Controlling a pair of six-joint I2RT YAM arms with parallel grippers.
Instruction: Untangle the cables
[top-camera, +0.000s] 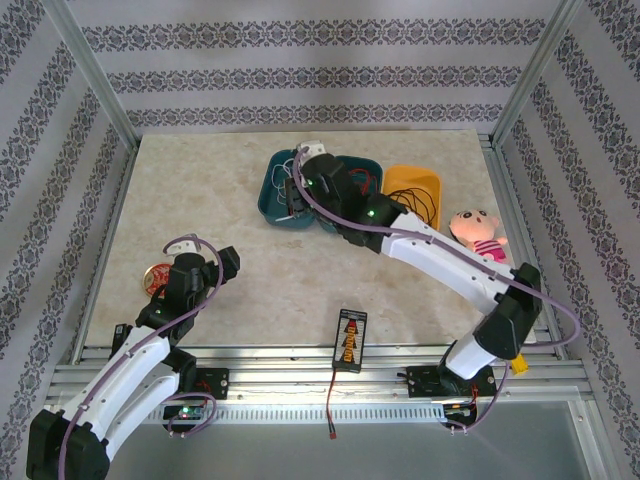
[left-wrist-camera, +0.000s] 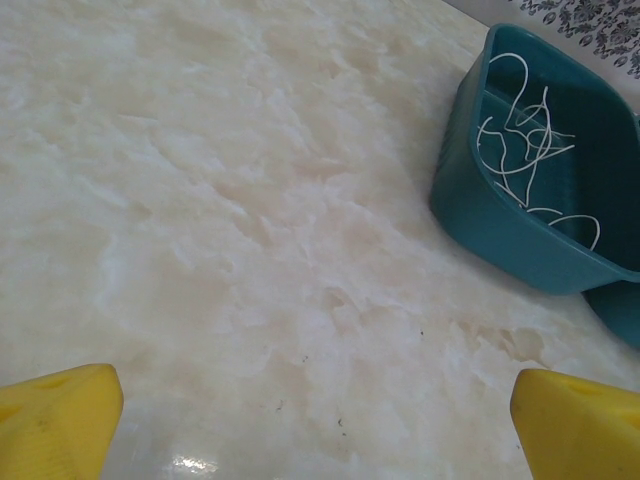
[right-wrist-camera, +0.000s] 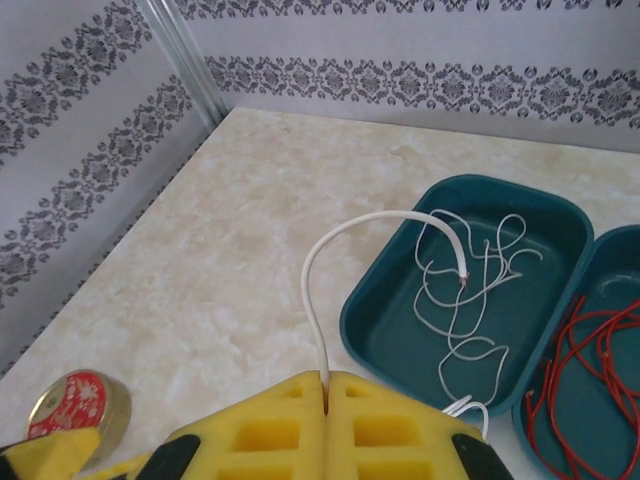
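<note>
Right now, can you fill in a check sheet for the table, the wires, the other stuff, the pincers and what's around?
Surface: marble-look table, a few tiny dark specks.
Job's things: white cable in the left teal tray, one end lifted; red cable in the next teal tray; black cable seemingly in the orange tray.
Clutter: round tin, plush doll, black device.
Grippers: left pincer open above bare table; right pincer shut on the white cable.
Cables: lilac arm cables along both arms; the device's red lead trails over the near rail.
Surroundings: patterned walls, metal frame posts.
</note>
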